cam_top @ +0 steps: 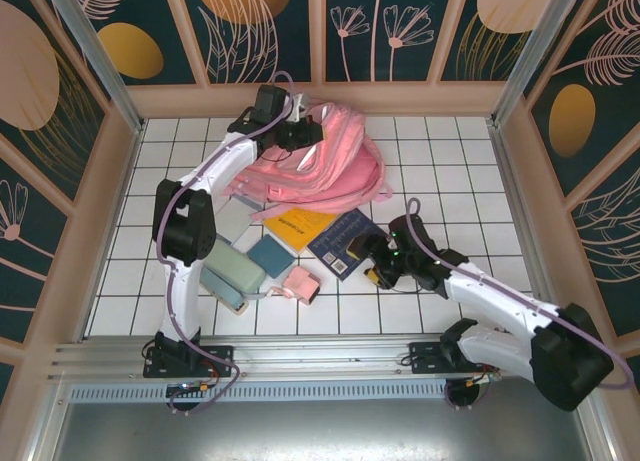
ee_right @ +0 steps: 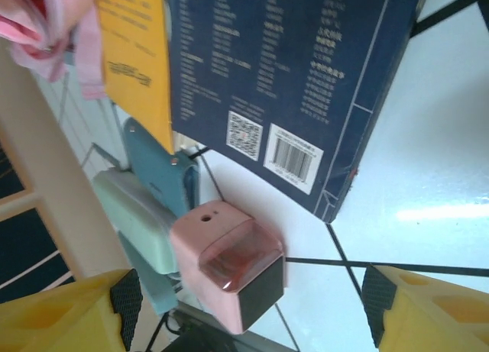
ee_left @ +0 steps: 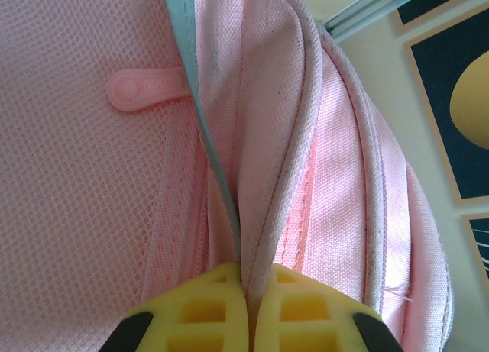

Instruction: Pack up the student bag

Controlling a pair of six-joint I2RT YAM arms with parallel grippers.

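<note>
The student bag, a big pink backpack, lies at the back of the tiled table. My left gripper is at its upper left edge. In the left wrist view the yellow fingers are shut on a piped seam of the student bag, beside a grey-blue strip and a pink zipper tab. My right gripper hovers open over the table near a dark blue book. The right gripper shows its fingers far apart. A small pink pencil sharpener lies ahead of them, untouched.
A yellow book lies partly over the blue book just below the bag. A teal notebook, a mint green case and the sharpener lie front left. Wooden walls surround the table.
</note>
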